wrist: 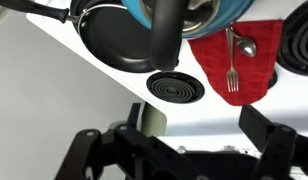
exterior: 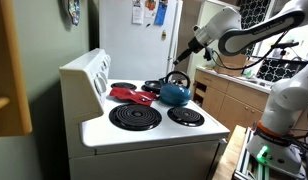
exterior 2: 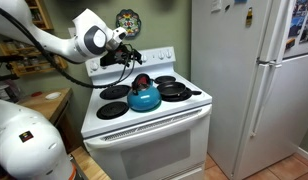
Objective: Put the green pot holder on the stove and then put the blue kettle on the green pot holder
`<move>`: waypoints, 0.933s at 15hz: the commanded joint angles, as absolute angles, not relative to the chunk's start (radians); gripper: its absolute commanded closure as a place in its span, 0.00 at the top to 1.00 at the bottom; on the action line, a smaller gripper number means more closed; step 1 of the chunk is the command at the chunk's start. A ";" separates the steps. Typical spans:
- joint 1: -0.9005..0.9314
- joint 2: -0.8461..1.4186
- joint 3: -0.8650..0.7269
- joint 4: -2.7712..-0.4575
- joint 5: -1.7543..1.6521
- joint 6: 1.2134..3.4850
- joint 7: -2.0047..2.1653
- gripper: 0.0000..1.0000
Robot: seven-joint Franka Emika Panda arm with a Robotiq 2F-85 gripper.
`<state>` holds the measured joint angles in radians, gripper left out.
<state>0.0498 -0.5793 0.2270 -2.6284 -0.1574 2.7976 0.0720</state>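
Note:
The blue kettle [exterior: 175,94] [exterior 2: 144,98] stands in the middle of the white stove [exterior: 159,137] [exterior 2: 144,127], between the coil burners. In the wrist view only the kettle's blue upper body and black handle [wrist: 166,35] show at the top edge. My gripper [exterior: 183,52] [exterior 2: 129,58] hangs high above the stove, apart from the kettle. It is open, with nothing between its fingers [wrist: 197,125]. The green pot holder is not in view.
A flat red pad [exterior: 127,95] [wrist: 249,65] lies on the stove with a fork [wrist: 232,68] and a spoon on it. A black pan [exterior: 154,85] [exterior 2: 174,90] [wrist: 112,35] sits beside the kettle. A white fridge [exterior 2: 254,80] stands next to the stove.

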 commanded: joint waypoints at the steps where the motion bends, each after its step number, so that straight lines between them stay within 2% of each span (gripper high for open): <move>1: 0.118 -0.584 0.194 -2.562 -0.024 2.699 0.146 1.00; 6: 0.190 -0.578 0.151 -2.512 0.152 2.570 0.177 1.00; 14: 0.172 -0.575 0.169 -2.487 0.195 2.385 0.225 1.00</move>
